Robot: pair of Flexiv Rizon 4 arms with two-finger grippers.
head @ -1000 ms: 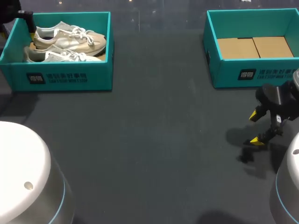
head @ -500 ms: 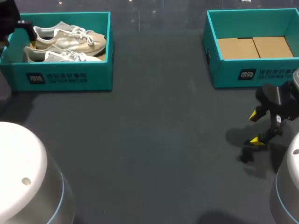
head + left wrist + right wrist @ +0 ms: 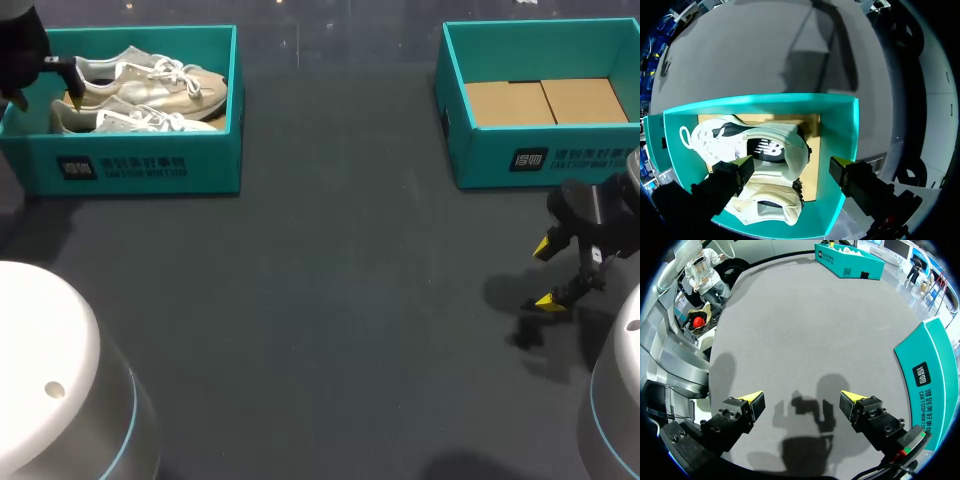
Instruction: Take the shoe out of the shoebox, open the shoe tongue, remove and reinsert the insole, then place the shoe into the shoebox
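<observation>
My left gripper (image 3: 791, 164) hangs over shoebox (image 3: 840, 125), jaws apart, shoe (image 3: 771, 142) lying inside beneath. My right gripper (image 3: 800, 399) jaws apart above dark grey table (image 3: 330, 300), near second box (image 3: 480, 160).

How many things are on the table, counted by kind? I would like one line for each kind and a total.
Boxes: 2 (left box, right box)
Shoes: 2 (rear shoe, front shoe, both in the left box)
Total: 4
</observation>
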